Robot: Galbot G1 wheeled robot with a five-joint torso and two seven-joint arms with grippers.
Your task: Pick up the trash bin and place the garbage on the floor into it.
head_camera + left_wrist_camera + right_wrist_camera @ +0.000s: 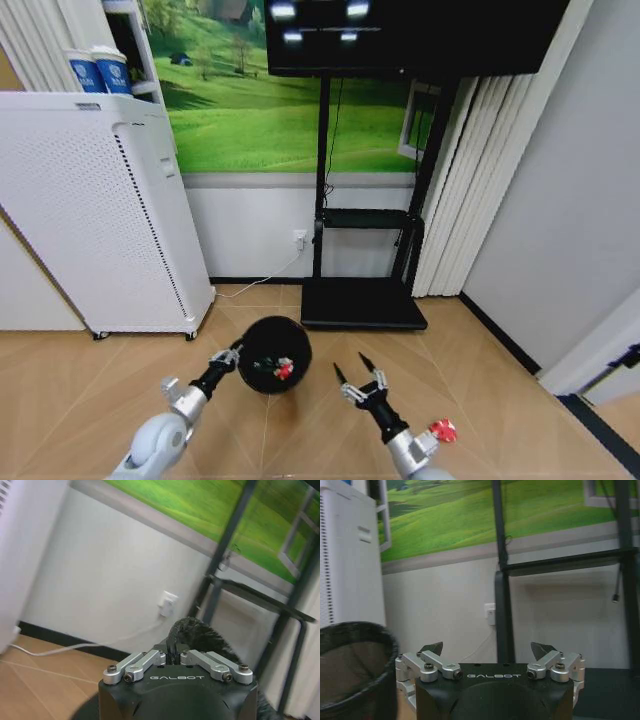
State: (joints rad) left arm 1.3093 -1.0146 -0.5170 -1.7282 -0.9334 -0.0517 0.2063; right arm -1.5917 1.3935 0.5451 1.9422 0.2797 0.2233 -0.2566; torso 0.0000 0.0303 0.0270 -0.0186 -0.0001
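Nearest the robot, the right gripper (361, 376) hangs low over the floor (480, 400) with its fingers spread wide and nothing in them. The bin (274, 354) sits just to its left and slightly ahead, mouth up. The left gripper (231, 355) is the closer one: its fingers are pinched tight on the bin's near rim. Red bits of rubbish (284, 369) already lie inside, so any drop must travel leftward.

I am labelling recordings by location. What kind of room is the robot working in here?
Probably an indoor demo or living-room-style space: herringbone wood floor, a dark screen on a black stand against a green meadow mural, and a tall white perforated unit beside it.
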